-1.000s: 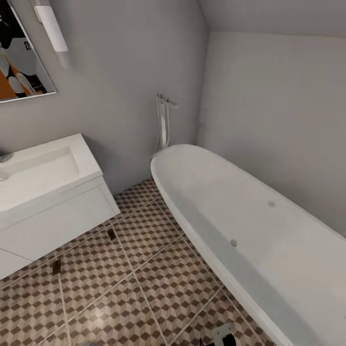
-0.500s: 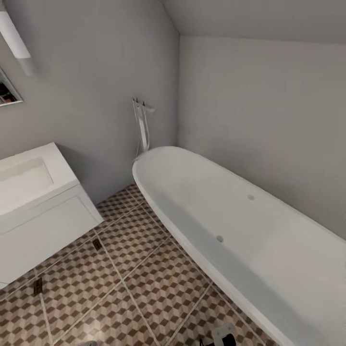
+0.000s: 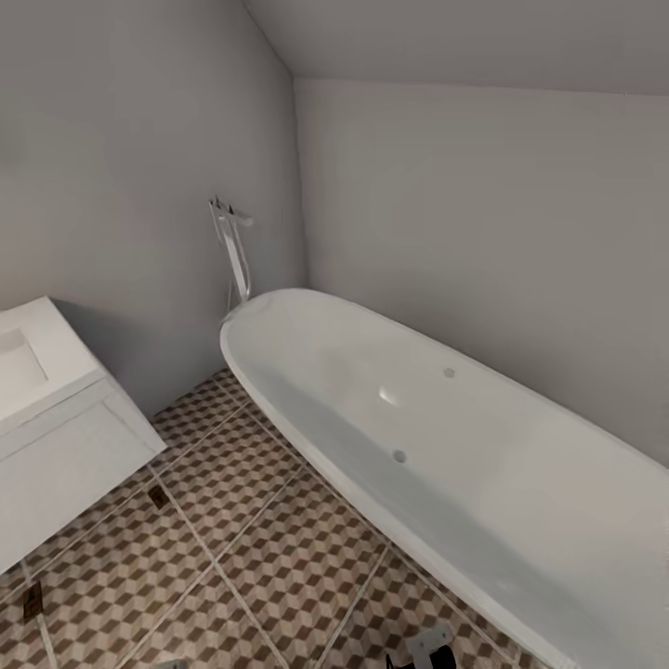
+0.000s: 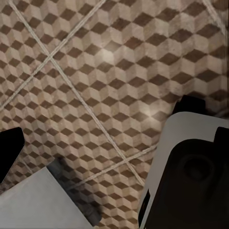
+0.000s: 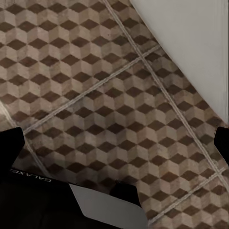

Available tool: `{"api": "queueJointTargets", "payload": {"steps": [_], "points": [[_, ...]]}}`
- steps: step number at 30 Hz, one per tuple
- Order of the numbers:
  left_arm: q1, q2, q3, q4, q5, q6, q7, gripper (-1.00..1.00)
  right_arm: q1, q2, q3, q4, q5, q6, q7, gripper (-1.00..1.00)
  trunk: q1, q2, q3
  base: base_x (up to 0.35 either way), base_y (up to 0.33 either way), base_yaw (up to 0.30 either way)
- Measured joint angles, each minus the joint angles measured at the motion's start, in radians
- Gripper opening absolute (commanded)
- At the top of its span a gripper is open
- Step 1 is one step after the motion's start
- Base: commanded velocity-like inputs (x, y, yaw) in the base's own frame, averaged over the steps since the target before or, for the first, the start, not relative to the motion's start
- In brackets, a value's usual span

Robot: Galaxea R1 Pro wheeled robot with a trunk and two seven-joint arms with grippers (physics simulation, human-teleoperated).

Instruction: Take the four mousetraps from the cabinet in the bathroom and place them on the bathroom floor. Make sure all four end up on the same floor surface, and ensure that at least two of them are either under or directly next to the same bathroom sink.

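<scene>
Two mousetraps lie flat on the bathroom floor [image 3: 279, 557]. One mousetrap [image 3: 158, 496] is just off the sink's front corner, the other [image 3: 32, 602] lies below the cupboard front near the picture's left edge. The white sink [image 3: 56, 390] stands at the left. My left gripper [image 4: 114, 143] is open over bare tiles [image 4: 95, 57]. My right gripper [image 5: 114, 140] is open too, with patterned floor [image 5: 95, 71] between its dark fingertips. The cabinet is still in view at the left.
A long white bathtub [image 3: 446, 446] runs along the right wall, its side also in the right wrist view [image 5: 191, 38]. A chrome floor tap [image 3: 232, 246] stands at its far end. Part of my own base [image 4: 191, 181] sits below the left gripper.
The camera has swung to the right. The sink and both mousetraps have slid left in the picture, and the mirror and wall lamp have left it. The things themselves have not moved.
</scene>
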Motion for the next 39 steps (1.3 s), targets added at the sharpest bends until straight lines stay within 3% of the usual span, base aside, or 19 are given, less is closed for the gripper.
{"api": "queueJointTargets", "payload": {"steps": [12, 20, 29, 35, 39], "points": [[0.000, -0.004, 0.001, 0.000, 0.003, -0.001, -0.001, 1.00, 0.001, 0.000, 0.000, 0.000, 0.000, 0.000, 0.000, 1.00, 0.000, 0.000, 0.012, 0.000, 0.000, -0.257], [0.000, -0.048, 0.007, -0.004, 0.006, -0.003, -0.001, 1.00, 0.001, 0.000, 0.000, 0.000, 0.000, 0.000, 0.000, 1.00, 0.000, 0.000, 0.020, 0.000, 0.000, -0.257], [0.000, -0.067, 0.010, -0.013, 0.006, -0.008, -0.008, 1.00, 0.001, 0.000, 0.000, 0.000, -0.002, 0.000, 0.000, 1.00, 0.000, 0.000, 0.029, 0.000, 0.000, -0.257], [0.000, -0.060, 0.010, -0.012, 0.005, -0.008, -0.009, 1.00, 0.001, 0.000, 0.000, 0.000, -0.003, 0.000, 0.000, 1.00, 0.000, 0.000, 0.034, 0.000, 0.000, -0.257], [0.000, -0.039, 0.009, -0.006, 0.005, -0.008, -0.012, 1.00, 0.001, 0.000, 0.000, 0.000, -0.004, 0.000, 0.000, 1.00, 0.000, 0.000, 0.038, 0.000, 0.000, -0.257]]}}
